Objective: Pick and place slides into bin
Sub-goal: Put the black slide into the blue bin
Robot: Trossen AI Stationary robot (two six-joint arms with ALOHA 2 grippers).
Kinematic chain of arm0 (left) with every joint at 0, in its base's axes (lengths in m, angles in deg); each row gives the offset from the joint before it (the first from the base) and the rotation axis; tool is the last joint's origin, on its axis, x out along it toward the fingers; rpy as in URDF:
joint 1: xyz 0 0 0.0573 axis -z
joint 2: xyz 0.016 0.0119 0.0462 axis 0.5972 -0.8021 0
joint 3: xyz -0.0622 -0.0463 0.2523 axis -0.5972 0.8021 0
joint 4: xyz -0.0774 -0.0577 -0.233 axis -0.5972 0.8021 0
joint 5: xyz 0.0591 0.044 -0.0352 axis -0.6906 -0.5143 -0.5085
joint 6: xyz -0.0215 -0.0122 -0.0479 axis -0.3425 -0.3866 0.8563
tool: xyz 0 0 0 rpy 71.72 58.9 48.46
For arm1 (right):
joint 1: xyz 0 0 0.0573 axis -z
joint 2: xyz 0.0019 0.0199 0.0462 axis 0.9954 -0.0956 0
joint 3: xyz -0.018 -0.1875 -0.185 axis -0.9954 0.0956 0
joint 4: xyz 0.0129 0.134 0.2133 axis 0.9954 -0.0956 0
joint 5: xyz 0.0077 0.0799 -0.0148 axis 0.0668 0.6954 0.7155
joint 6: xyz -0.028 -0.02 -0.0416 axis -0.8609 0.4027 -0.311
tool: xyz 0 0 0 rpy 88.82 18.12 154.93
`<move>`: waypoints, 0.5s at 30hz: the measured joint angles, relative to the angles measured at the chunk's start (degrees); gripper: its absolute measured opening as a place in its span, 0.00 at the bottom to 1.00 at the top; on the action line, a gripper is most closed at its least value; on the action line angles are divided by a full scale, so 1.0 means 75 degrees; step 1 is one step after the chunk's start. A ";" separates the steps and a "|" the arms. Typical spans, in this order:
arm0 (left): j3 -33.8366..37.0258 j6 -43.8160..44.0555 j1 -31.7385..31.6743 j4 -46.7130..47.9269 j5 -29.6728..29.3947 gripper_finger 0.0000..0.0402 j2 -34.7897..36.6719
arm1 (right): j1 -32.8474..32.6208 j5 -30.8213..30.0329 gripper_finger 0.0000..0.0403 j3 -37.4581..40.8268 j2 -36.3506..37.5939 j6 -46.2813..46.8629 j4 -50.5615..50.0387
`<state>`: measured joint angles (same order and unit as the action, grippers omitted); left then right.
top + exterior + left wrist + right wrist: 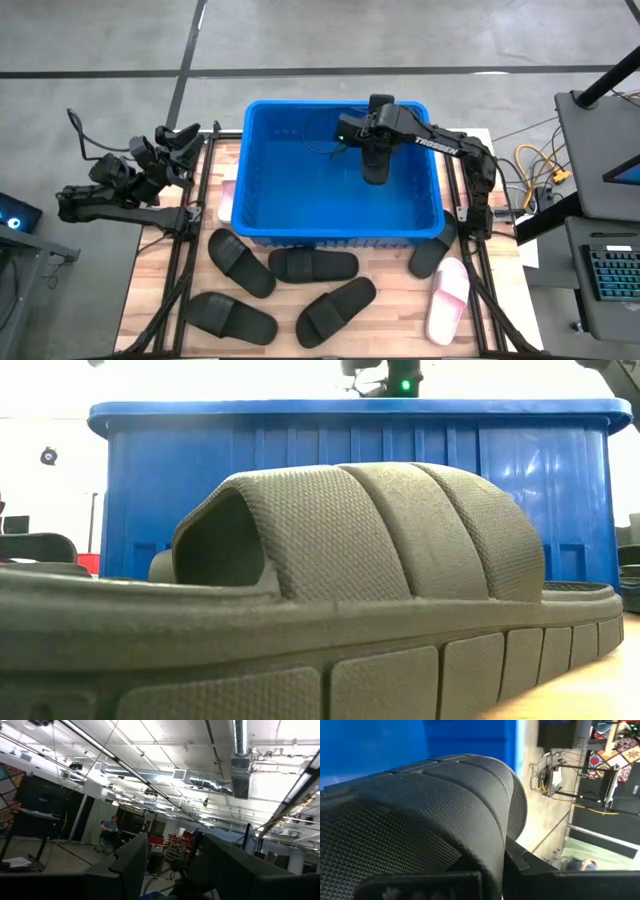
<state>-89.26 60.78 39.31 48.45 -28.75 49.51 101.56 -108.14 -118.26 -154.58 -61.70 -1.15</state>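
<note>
High view: right gripper over blue bin interior, clamped on black slide held roughly level. Left gripper parked off bin's left side, beyond table edge. Four black slides on table in front of bin; fifth black one at bin's front right corner, pink slide beside it.

Low view: black slide close up, bin wall behind.

Left wrist view: fingers apart, nothing between; ceiling beyond.

Right wrist view: textured strap of held slide fills frame, bin wall behind.
</note>
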 joint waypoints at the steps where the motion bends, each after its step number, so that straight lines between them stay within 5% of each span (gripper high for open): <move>1: 0.0000 -0.0005 0.0000 -0.0005 -0.0048 0.45 0.0006 | 0.0031 0.0003 0.02 0.0168 0.0023 -0.0090 0.0003; 15: -0.0003 -0.0023 0.0000 0.0007 -0.0437 0.45 0.0020 | 0.0385 0.0796 0.02 0.3712 0.1808 -0.1785 0.3555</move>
<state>-89.28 60.61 39.31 48.50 -32.03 49.66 104.45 -102.18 -90.43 -141.02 -75.09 25.52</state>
